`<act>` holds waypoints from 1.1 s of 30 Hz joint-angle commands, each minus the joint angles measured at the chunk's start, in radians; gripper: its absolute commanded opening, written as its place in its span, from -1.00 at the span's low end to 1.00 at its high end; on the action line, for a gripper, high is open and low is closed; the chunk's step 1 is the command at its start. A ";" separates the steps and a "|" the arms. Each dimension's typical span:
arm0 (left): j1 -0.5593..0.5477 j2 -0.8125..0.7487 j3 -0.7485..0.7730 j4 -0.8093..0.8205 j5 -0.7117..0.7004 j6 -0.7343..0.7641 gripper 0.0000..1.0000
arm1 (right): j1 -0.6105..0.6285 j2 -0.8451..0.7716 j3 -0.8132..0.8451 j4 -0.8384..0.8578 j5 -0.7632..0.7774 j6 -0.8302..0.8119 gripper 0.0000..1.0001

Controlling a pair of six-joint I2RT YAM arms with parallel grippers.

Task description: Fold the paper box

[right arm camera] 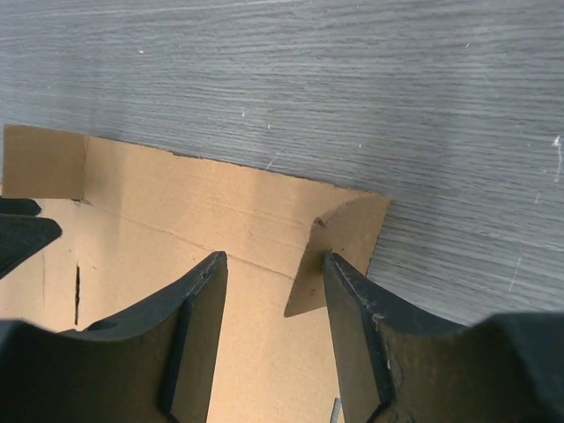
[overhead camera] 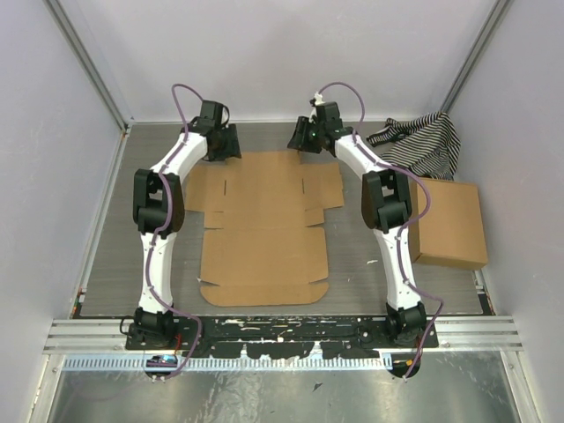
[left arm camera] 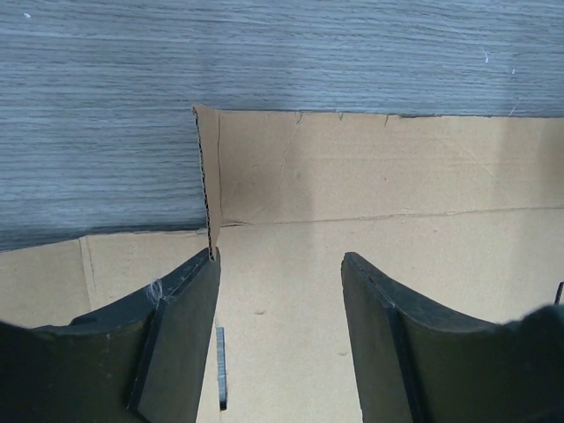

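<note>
The paper box (overhead camera: 264,225) is a flat brown die-cut cardboard sheet lying in the middle of the table. My left gripper (overhead camera: 231,143) is open at the sheet's far left corner. In the left wrist view (left arm camera: 280,257) its jaws stand over the cardboard (left arm camera: 370,189), and a small corner flap (left arm camera: 209,176) stands upright against the left fingertip (left arm camera: 198,273). My right gripper (overhead camera: 298,137) is open at the far right corner. In the right wrist view (right arm camera: 273,256) a small flap (right arm camera: 344,233) is raised beside the right fingertip (right arm camera: 348,291). Neither gripper holds anything.
A somewhat larger squarish brown cardboard box (overhead camera: 449,225) sits at the right, next to the right arm. A black-and-white striped cloth (overhead camera: 421,141) lies at the back right. Grey walls close in the table at the back and both sides.
</note>
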 commanded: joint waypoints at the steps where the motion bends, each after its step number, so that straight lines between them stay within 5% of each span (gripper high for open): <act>1: -0.009 -0.017 0.043 0.012 0.013 0.017 0.29 | 0.014 0.011 0.048 0.015 -0.005 -0.016 0.07; 25: -0.039 -0.020 0.104 -0.018 -0.042 0.056 0.30 | 0.028 0.026 0.033 0.010 0.017 -0.044 0.10; 28: -0.013 -0.076 0.055 0.013 -0.133 0.058 0.40 | 0.027 0.023 0.035 0.009 0.023 -0.047 0.10; 33: 0.088 -0.022 0.131 -0.040 -0.069 -0.023 0.39 | 0.027 0.019 0.034 0.007 0.023 -0.051 0.10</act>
